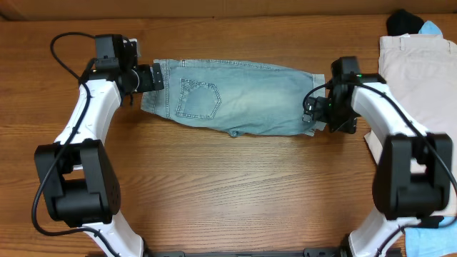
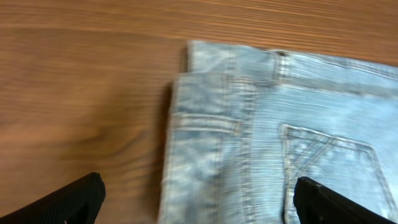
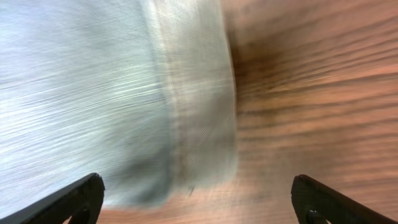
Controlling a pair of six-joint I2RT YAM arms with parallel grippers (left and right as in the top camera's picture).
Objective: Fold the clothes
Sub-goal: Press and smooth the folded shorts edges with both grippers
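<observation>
The left gripper [image 1: 152, 77] hangs at the waistband end of the denim shorts [image 1: 235, 96]. Its fingers [image 2: 74, 198] are spread wide and released, with the waistband edge between them. The shorts lie flat and doubled over across the far middle of the wooden worktop [image 1: 235, 185], one back pocket [image 1: 196, 98] facing up. The right gripper [image 1: 312, 114] is at the leg-hem end, also released, with the blurred hem below its spread fingers [image 3: 71, 200]. At far right lies a beige garment [image 1: 418, 71].
</observation>
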